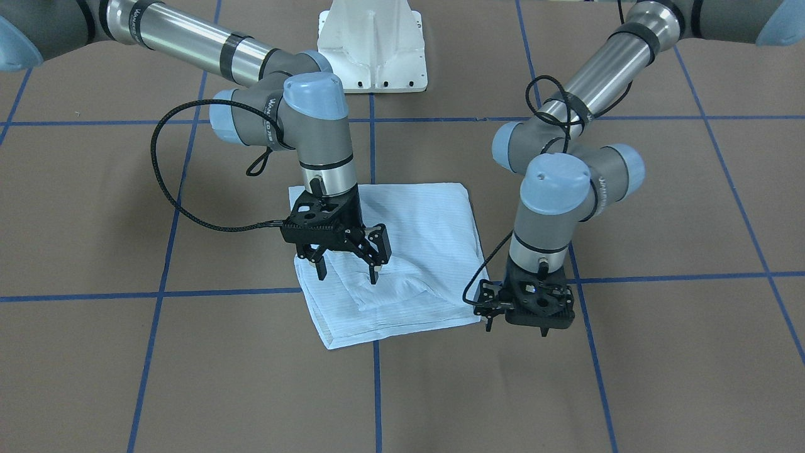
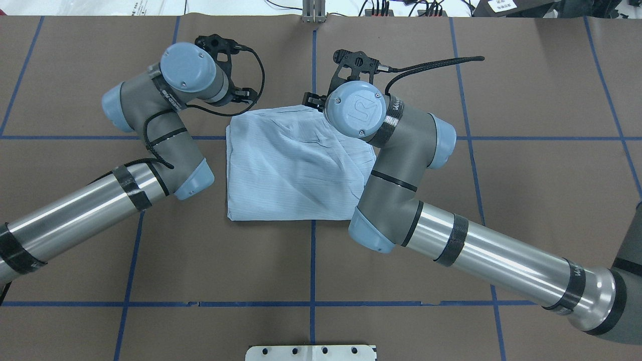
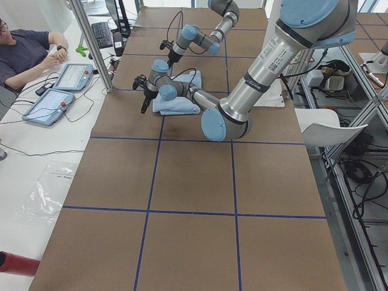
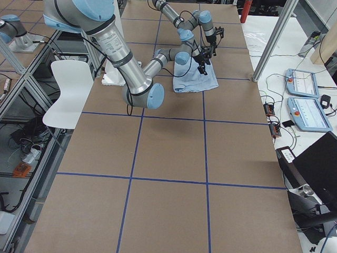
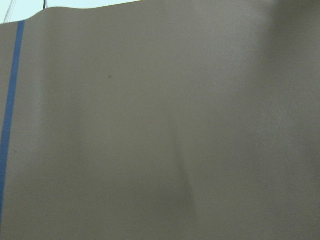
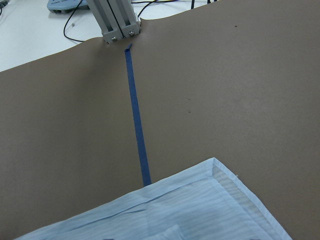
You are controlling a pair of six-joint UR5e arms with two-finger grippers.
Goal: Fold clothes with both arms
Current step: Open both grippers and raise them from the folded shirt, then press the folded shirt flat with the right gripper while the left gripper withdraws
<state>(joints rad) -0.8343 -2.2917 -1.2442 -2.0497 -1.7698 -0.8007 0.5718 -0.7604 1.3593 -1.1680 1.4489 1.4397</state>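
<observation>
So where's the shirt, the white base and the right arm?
shirt [image 1: 427, 214]: front-facing view, flat upper panel.
white base [image 1: 371, 50]: front-facing view, front face.
right arm [image 1: 182, 34]: front-facing view, silver forearm tube.

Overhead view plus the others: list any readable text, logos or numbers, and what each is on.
"UR": logo on the round wrist cap of the right arm.
Pale lettering down the right arm's grey joint housing: too blurred to read.
White label at the overhead view's top right: print too small to read.
Shirt: no print visible.
</observation>
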